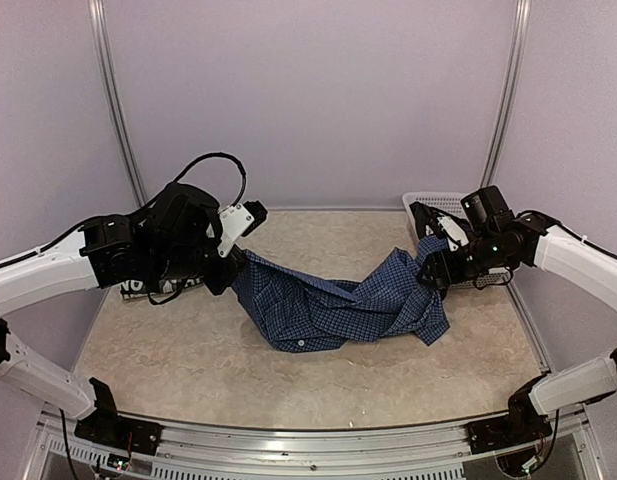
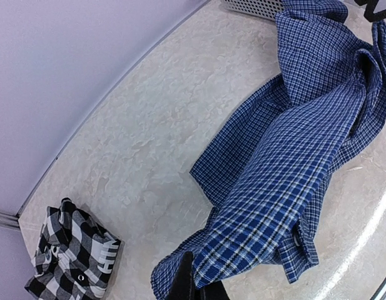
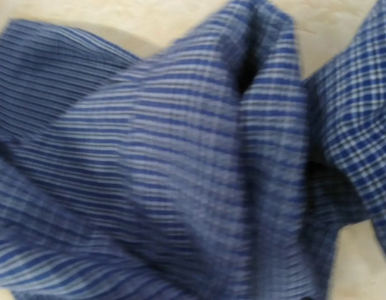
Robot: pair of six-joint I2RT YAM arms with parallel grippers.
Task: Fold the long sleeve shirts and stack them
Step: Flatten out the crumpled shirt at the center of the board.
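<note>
The blue shirt [image 1: 338, 305] lies crumpled just left of the white basket [image 1: 438, 203]. The left claw [image 1: 229, 268] pinches the shirt's end farthest from the basket; the right claw [image 1: 434, 270] sits over its nearest end, open or closed unclear.

The loose shirt [image 1: 338, 300] lies on the desk [image 1: 288, 390], stretched between the two claws. One end rises to the left claw [image 1: 231, 262], and the other end lies just under the right claw [image 1: 435, 268]. The folded shirt [image 2: 74, 259] lies left of the left claw, apart from the loose shirt. The basket [image 1: 433, 203] stands behind the right claw, at the desk's far right corner.
</note>
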